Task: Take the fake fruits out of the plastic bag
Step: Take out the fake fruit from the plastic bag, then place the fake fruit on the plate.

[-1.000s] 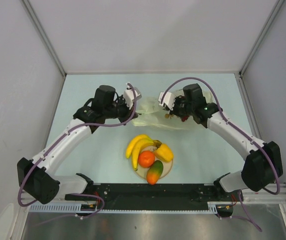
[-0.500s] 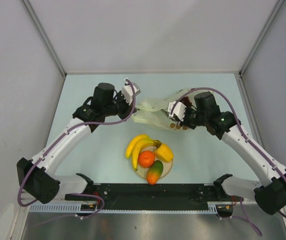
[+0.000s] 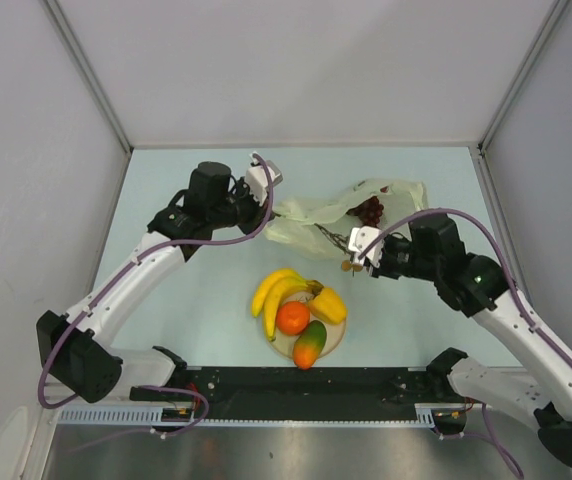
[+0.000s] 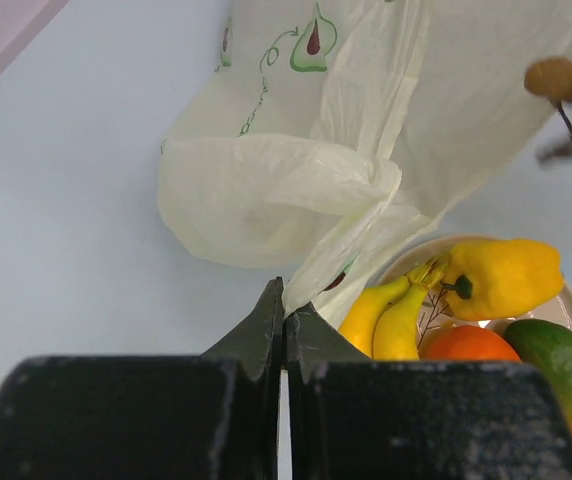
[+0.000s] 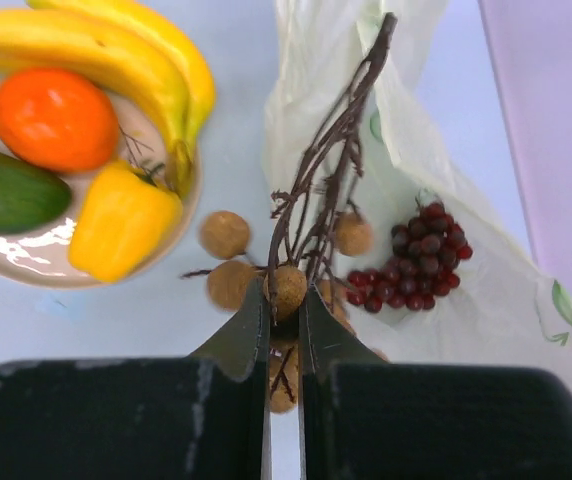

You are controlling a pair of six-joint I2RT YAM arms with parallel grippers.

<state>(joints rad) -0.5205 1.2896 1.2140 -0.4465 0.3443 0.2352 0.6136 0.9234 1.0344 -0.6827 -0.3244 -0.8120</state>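
Top external view: plastic bag (image 3: pixel 311 215) far-centre on the desk (image 3: pixel 216 290), well apart from its edges, left claw (image 3: pixel 269 200) fully closed pinching its left end, right claw (image 3: pixel 354 255) nearly closed on brown cluster (image 3: pixel 347 266) twig between bag and plate (image 3: pixel 336 343), grapes (image 3: pixel 370 211) at bag mouth.

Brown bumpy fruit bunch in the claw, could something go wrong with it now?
The right claw pinches only a small bit of the brown twiggy ball cluster, so it might slip and drop short of the round beige plate. The dark purple grapes lie on the thin crinkly plastic bag that the left claw pinches; a tug could roll them off.
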